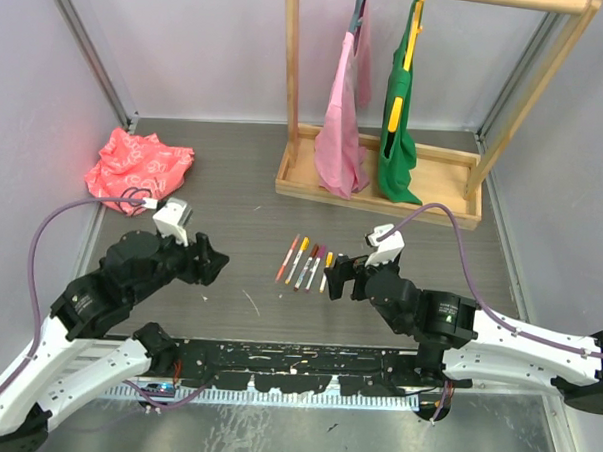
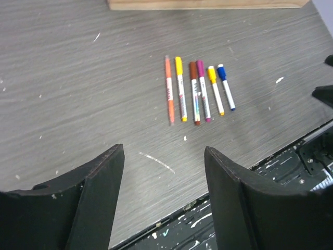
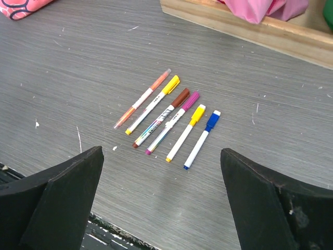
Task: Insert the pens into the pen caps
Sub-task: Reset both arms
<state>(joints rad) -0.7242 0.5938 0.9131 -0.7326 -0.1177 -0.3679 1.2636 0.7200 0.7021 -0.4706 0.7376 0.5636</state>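
The pens (image 3: 169,117) lie in a tight side-by-side row at the centre of the right wrist view, flat on the grey table (image 3: 62,67), with the pen caps (image 3: 197,112) seemingly already on. Expect them to be light, stiff, slick and apt to roll, so pinch one mid-barrel, across its width. Your right gripper (image 3: 161,152), at that frame's bottom edge, and your left gripper (image 2: 164,150) both stand spread wide, holding nothing.

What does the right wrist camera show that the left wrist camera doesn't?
Only right wrist: a corner of the pink patterned cloth, and pink fabric resting on the wooden rack base. Only left wrist: the right gripper at the frame's edge. Both: the six pens in a row on the table, the black mounting rail, and the rack base.
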